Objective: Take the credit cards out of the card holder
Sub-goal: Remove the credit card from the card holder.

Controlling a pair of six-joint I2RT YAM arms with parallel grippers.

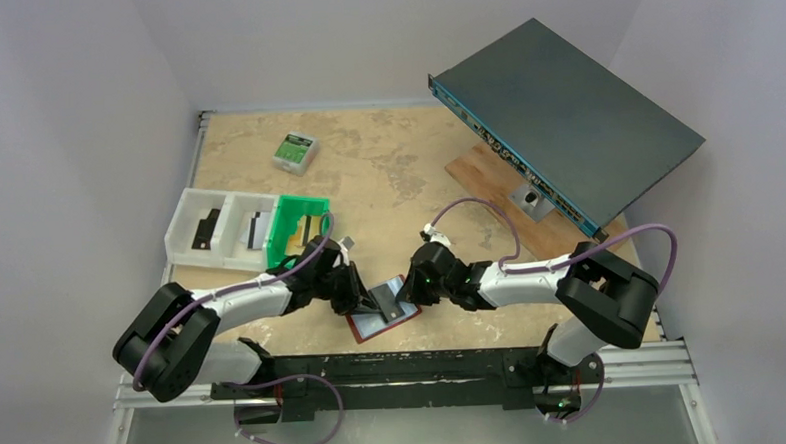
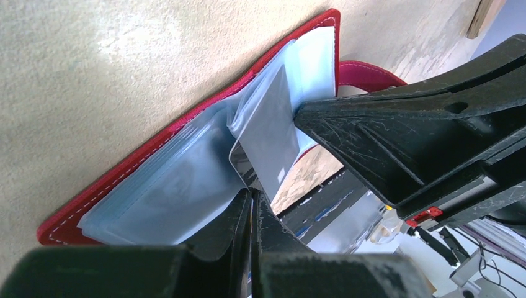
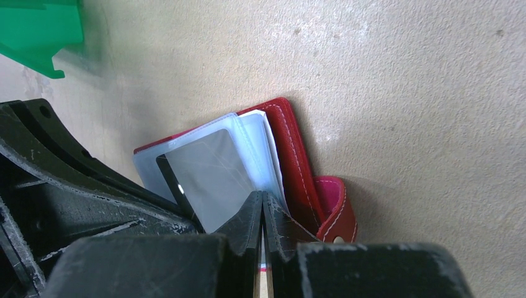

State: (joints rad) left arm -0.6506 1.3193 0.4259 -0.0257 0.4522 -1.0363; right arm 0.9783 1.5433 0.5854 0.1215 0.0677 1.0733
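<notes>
A small red card holder (image 2: 173, 180) lies open on the pale, speckled surface (image 3: 403, 93). It sits directly between the left tool (image 2: 251, 208) and the right tool (image 3: 262, 208), whose tips nearly meet over it.

The holder is made of a red leather-like material with pale stitching along its edge. A rounded snap tab (image 3: 335, 211) with a pink underside sticks out on the side away from the left tool. Inside is a stack of clear, blue-grey plastic sleeves.

One grey credit card (image 2: 270, 133) stands tilted up out of the sleeves. It has a dark edge, and any print on its face cannot be made out.

The left tool's jaws are pressed together on the card's lower corner. The right tool's jaws are also pressed together, pinching the edge of a lifted sleeve just beside the card.

Beyond the left tool sits a green bin (image 3: 37, 31). Farther off lies a small green-and-white box (image 1: 295, 151), its label too small to read.
</notes>
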